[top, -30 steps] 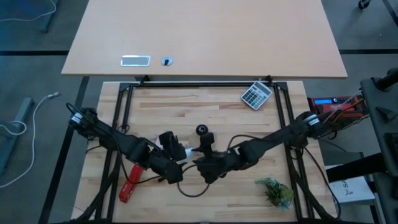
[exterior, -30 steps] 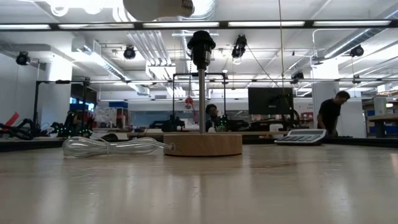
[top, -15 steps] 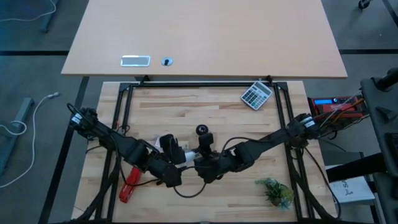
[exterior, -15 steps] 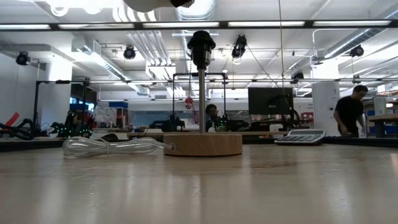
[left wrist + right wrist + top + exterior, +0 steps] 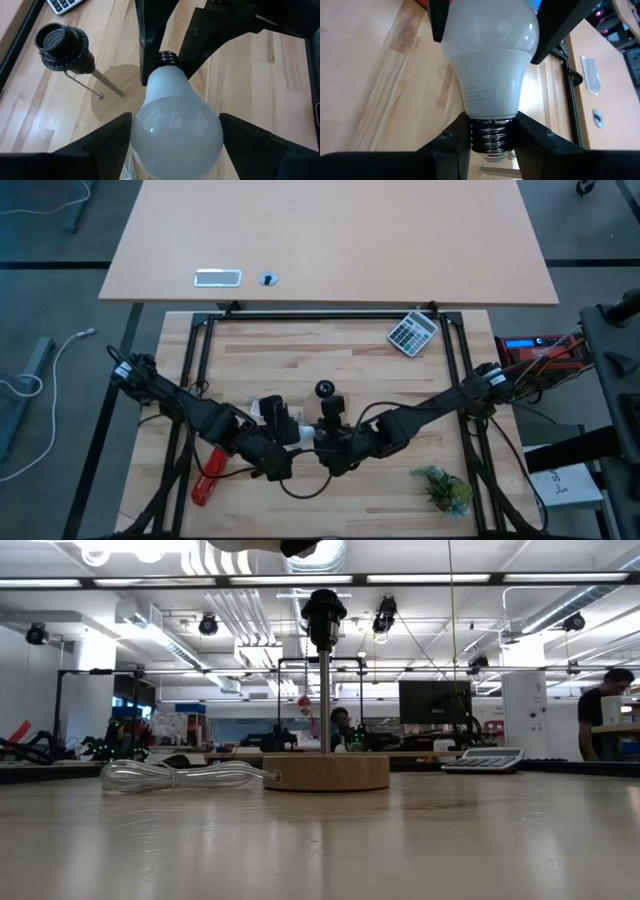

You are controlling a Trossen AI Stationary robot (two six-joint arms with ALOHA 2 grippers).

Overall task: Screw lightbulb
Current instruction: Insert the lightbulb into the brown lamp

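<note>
We counted one white rounded lightbulb (image 5: 175, 125), left gripper (image 5: 175, 145) clamped on its globe, right gripper (image 5: 491, 137) pinching its screw base; one black socket (image 5: 61, 42) at 10 o'clock.

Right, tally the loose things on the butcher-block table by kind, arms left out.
Lightbulb, held between both arms' tools: 1
Lamp base with black socket: 1
Calculator: 1
Red tool: 1
Green plant sprig: 1
Clear coiled cord: 1
Total: 6

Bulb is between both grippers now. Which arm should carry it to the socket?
Left, probably. The left gripper clamps the lightbulb by its globe, leaving the threads free once the right gripper, now on them, releases. The socket stands nearby.
</note>
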